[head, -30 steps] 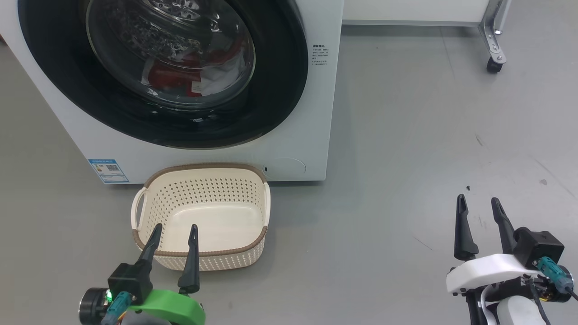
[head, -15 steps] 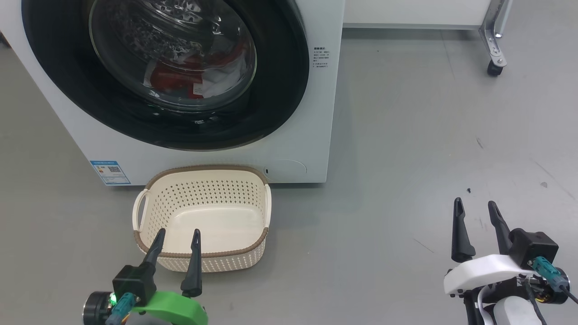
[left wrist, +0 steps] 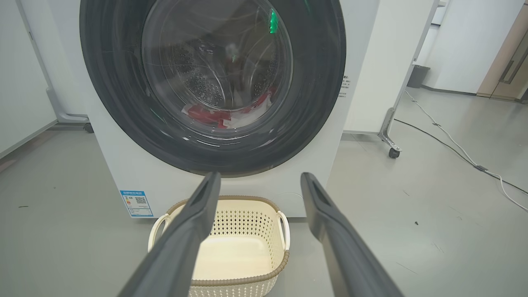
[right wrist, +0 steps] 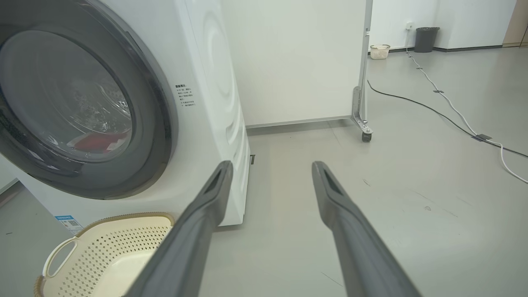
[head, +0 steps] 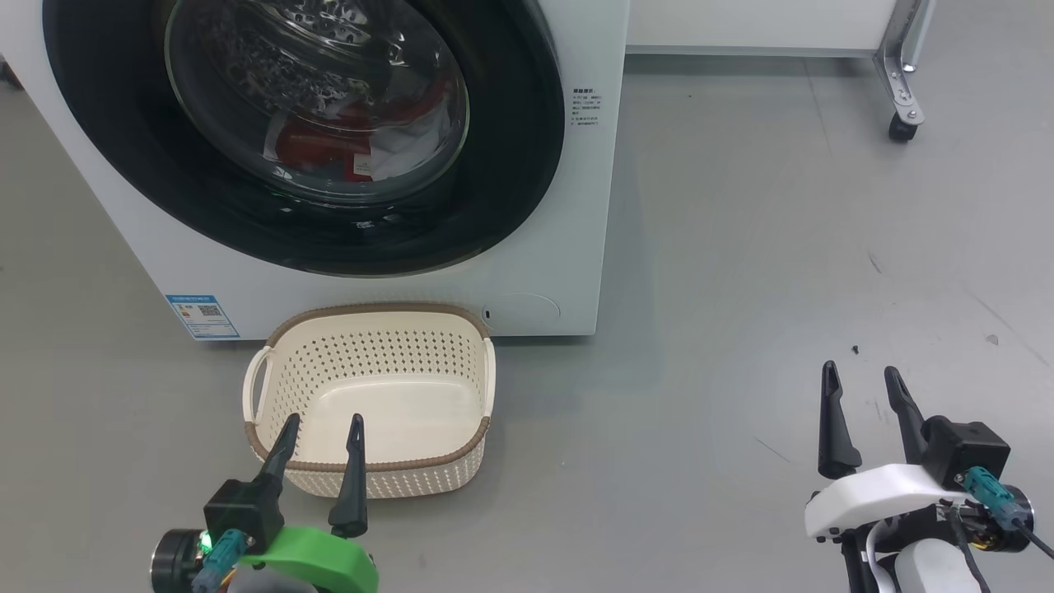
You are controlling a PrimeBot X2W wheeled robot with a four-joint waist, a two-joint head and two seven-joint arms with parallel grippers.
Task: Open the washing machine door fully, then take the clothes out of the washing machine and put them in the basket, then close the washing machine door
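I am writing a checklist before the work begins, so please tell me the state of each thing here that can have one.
washing machine door: shut against the washing machine.
clothes: inside the washing machine, behind the door glass.
basket: upright on the floor, empty.
left gripper: open, holding nothing.
right gripper: open, holding nothing.

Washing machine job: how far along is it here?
Done: nothing yet. The washing machine door is shut, the red clothes lie inside behind its glass, and the basket in front is empty. In hand: nothing; the left tool and right tool are open, empty and short of the machine. Left: open the door, move the clothes to the basket, close the door.
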